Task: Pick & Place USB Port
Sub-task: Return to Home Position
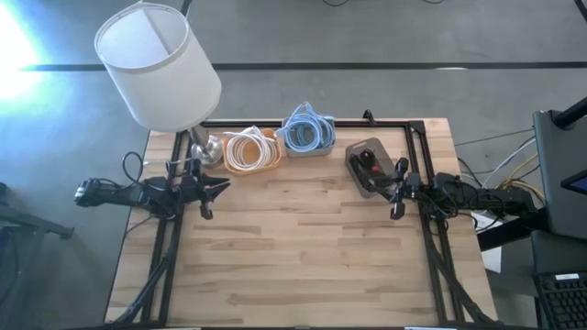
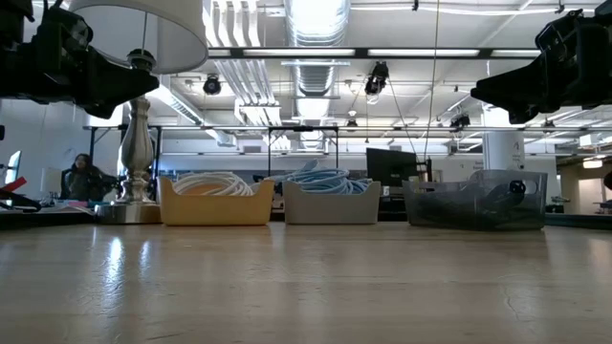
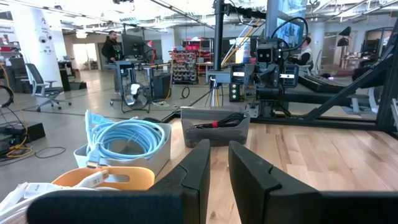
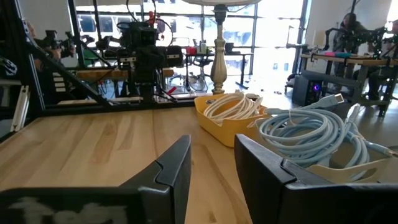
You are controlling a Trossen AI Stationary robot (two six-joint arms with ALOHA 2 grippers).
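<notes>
the sorting looks finished, as far as i can judge. no loose cable lies on the bare wood of the table (image 1: 303,257). the black charger cables (image 1: 369,161) lie inside the black bin (image 3: 214,137), which stands at the far edge of the table, toward the far right corner. along the same edge stand a grey bin (image 2: 332,206) with blue cables (image 1: 307,133) and a yellow bin (image 2: 215,208) with white cables (image 1: 249,151), then a lamp (image 1: 156,64) at the far left corner. the left gripper (image 1: 218,189) hangs near the left edge, its jaws a little apart and empty. the right gripper (image 1: 396,189) hangs near the right edge, just beside the black bin, jaws apart and empty too. what is left seems only to bring both arms to their rest pose, and i think they are close to it.
</notes>
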